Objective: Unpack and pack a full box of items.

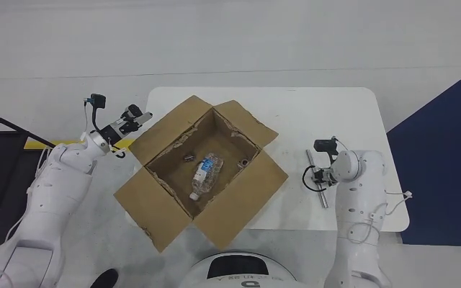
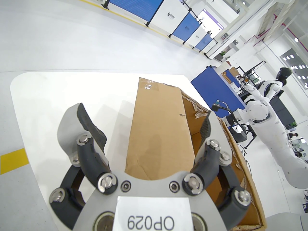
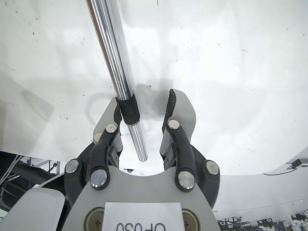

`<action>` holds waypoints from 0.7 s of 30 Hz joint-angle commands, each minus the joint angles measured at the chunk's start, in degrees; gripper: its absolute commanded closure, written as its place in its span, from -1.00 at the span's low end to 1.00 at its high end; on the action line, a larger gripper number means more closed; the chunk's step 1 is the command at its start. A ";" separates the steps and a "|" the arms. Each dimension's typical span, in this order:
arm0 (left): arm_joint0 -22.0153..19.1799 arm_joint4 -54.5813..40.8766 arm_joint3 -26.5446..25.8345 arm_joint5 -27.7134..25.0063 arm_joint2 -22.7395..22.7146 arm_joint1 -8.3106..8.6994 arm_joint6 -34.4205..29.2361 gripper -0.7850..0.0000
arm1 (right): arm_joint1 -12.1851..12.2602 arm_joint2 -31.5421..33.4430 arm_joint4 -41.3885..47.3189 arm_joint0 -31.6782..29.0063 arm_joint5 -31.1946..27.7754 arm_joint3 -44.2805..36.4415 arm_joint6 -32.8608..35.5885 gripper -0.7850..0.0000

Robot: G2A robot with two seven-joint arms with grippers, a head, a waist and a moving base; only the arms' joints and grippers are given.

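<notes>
Right gripper (image 3: 144,104) is sitting with fingers spread around the rod (image 3: 108,37) on the table (image 3: 228,49), looks like it's unpacked; left gripper (image 2: 144,114) is hanging open beside the box (image 2: 156,133) flap, 1 bottle (image 1: 204,175) lying inside

You'll see that the brown corrugated cardboard box (image 1: 245,191) is matt, and its inner edges are torn rough and ragged. The clear plastic bottle (image 1: 204,175) inside looks glossy and crinkled. The long silver metal rod (image 3: 108,37) is polished mirror-bright, with a coarse matt black band (image 3: 129,111) across it. The white table (image 1: 324,122) is smooth with a soft sheen, flecked with dark scuffs. On the left gripper (image 2: 144,111) and the right gripper (image 3: 144,99), the pads (image 3: 169,106) are ribbed black rubber, the plates are satin grey and the screws are bright metal.
</notes>
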 commanded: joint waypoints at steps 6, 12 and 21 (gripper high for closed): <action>0.00 0.00 0.01 0.00 0.00 0.00 0.00 -1.00 | 0.60 -1.80 -1.13 1.35 1.23 3.46 0.00 0.44; 0.00 0.00 0.01 0.00 0.00 0.00 0.00 -1.00 | 1.07 -2.04 -0.23 0.94 2.28 1.89 0.00 1.00; 0.00 0.00 0.01 0.00 0.00 0.00 0.00 -1.00 | 1.60 -1.66 4.33 -5.23 4.99 -10.64 0.00 1.00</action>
